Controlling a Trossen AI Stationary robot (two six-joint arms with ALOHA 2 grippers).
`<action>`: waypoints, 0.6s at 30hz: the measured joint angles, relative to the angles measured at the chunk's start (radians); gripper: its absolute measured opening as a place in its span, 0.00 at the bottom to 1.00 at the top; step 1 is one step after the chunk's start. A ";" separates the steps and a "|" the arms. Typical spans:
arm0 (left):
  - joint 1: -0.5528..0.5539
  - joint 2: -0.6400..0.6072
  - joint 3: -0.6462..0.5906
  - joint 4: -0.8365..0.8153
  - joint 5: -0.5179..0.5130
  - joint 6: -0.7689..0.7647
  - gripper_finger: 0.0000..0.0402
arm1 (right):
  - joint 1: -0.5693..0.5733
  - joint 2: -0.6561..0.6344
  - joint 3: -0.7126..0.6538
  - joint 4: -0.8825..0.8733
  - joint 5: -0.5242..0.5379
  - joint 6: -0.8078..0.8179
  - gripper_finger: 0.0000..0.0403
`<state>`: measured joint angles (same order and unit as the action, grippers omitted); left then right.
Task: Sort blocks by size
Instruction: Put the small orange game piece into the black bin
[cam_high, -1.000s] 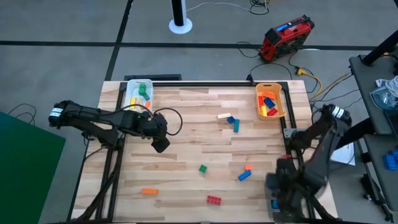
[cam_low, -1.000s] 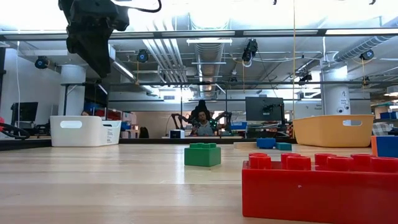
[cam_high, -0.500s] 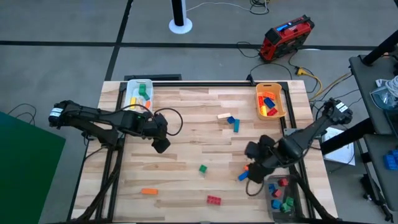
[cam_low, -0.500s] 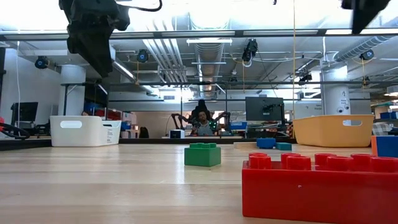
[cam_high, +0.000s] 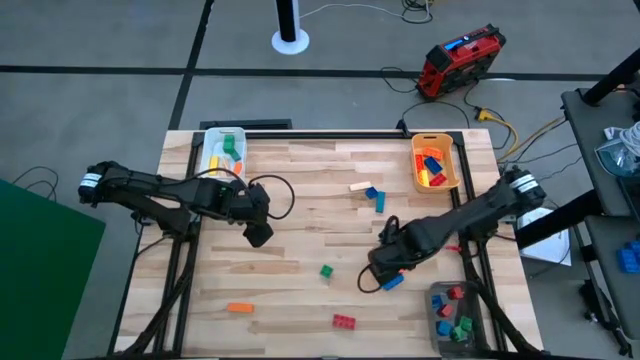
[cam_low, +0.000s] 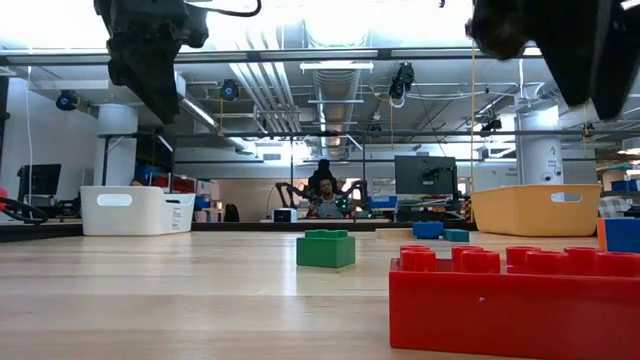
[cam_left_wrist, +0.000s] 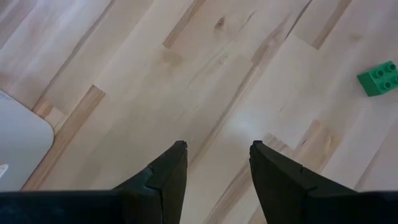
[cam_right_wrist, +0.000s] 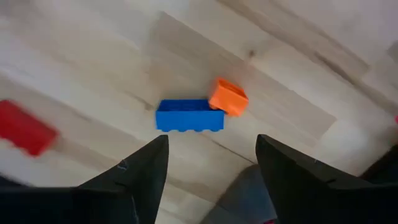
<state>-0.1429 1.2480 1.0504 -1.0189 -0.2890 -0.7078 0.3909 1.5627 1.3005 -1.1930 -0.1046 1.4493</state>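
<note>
Hovering over the wooden table's (cam_high: 300, 170) right half, the right gripper (cam_right_wrist: 210, 171) gapes wide and empty above a long blue studded plastic brick (cam_right_wrist: 189, 116) touching a small orange brick (cam_right_wrist: 227, 98); the left gripper (cam_left_wrist: 217, 163), fingers parted, waits mid-left.

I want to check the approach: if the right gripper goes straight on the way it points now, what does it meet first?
Probably the blue block, which lies ahead between the open right gripper's fingers, with the orange block touching its end. Depth is unclear.
</note>
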 joint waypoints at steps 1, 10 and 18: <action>0.000 0.000 0.000 0.000 0.000 0.001 0.38 | -0.001 0.020 -0.001 -0.003 -0.010 0.010 0.58; 0.000 0.000 0.000 0.000 -0.012 0.018 0.38 | -0.010 0.107 -0.058 0.114 -0.006 0.076 0.70; 0.000 0.000 0.000 0.000 -0.016 0.019 0.38 | -0.023 0.038 -0.228 0.204 0.000 0.119 0.70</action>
<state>-0.1425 1.2480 1.0504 -1.0190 -0.3050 -0.6891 0.3676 1.6010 1.0730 -0.9888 -0.1049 1.5682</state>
